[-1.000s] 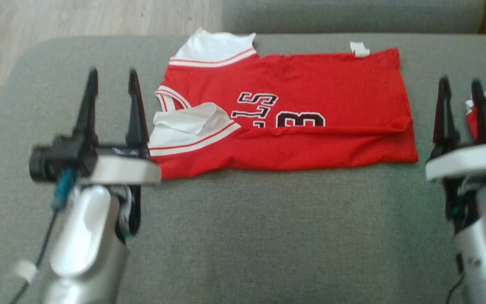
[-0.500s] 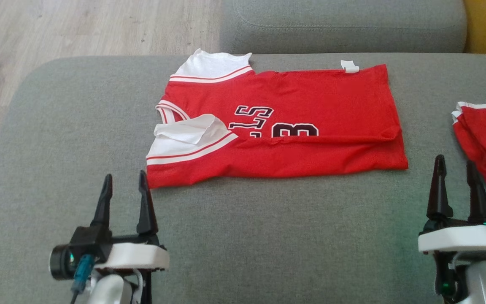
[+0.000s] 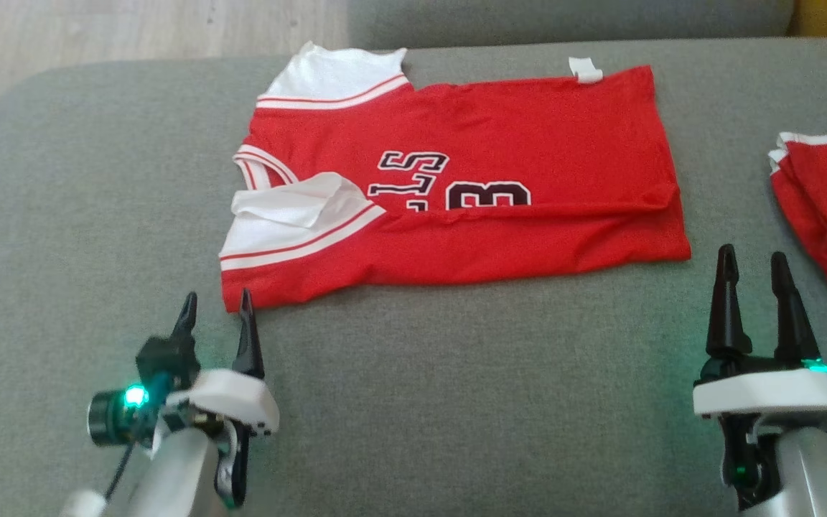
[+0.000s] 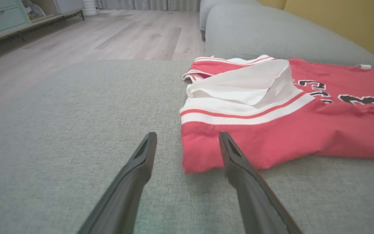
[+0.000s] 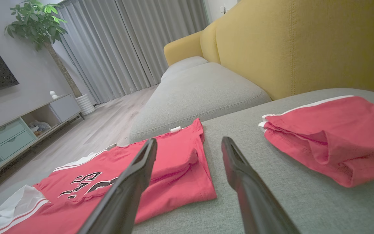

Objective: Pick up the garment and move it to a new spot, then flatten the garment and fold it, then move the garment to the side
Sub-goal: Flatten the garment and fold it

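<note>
The garment (image 3: 500,143) is a red jersey with white sleeves and dark lettering, lying flat on the grey cushion (image 3: 413,402) with its near long edge folded over. It also appears in the left wrist view (image 4: 287,130) and the right wrist view (image 5: 170,169). My left gripper (image 3: 216,305) stands open and empty just short of the jersey's near left corner (image 4: 190,164); that corner lies between its fingers (image 4: 232,156). My right gripper (image 3: 751,262) is open and empty, near the jersey's near right corner, apart from the cloth.
A second red garment (image 3: 826,201) lies bunched at the cushion's right side (image 5: 333,139). A further grey cushion (image 5: 196,91) and yellow backrest (image 5: 297,42) stand behind. Wooden floor (image 3: 133,29) lies to the far left, beyond the cushion's rounded edge.
Both grippers have drawn back toward me from beside the jersey and sit lower in the head view. The camera has shifted too. The jersey's fold is unchanged.
</note>
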`<state>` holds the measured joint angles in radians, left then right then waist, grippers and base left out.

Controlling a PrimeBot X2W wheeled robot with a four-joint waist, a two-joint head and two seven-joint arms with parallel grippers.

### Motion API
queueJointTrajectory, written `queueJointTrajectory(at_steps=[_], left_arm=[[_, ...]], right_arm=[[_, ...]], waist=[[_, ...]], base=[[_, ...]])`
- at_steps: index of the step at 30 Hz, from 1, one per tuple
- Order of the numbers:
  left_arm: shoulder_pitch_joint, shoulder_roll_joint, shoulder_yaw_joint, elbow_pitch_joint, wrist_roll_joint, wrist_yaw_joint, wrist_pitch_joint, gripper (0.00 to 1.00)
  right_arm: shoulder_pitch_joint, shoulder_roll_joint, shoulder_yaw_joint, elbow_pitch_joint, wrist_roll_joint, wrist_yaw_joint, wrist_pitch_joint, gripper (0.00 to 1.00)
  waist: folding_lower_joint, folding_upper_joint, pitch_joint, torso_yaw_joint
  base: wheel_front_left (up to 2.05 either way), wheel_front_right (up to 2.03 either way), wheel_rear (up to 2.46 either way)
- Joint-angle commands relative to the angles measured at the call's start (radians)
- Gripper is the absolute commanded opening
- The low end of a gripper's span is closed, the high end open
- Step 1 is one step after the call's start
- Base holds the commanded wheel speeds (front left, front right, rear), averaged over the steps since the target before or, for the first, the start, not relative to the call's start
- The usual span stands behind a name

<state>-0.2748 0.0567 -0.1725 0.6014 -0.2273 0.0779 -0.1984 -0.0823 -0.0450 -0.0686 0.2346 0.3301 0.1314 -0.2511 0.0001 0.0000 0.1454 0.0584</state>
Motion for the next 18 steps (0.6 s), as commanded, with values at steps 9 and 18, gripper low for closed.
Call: queueJointTrajectory(at_steps=[9,18], left_arm=[[-0.201,0.056,0.032,0.228,0.002,0.000,0.083,1.00],[-0.245,0.052,-0.010,0.351,0.008,-0.037,0.146,0.75]], right_arm=[[-0.070,-0.005,0.041,-0.036,0.017,-0.001,-0.011,1.00],[-0.082,-0.005,0.048,-0.031,0.029,-0.001,-0.011,1.00]], waist=[[-0.0001,0.0000,0.078,-0.052],[-0.0001,0.0000,0.086,-0.067]], base=[[0.00,0.00,0.00],[0.00,0.00,0.00]])
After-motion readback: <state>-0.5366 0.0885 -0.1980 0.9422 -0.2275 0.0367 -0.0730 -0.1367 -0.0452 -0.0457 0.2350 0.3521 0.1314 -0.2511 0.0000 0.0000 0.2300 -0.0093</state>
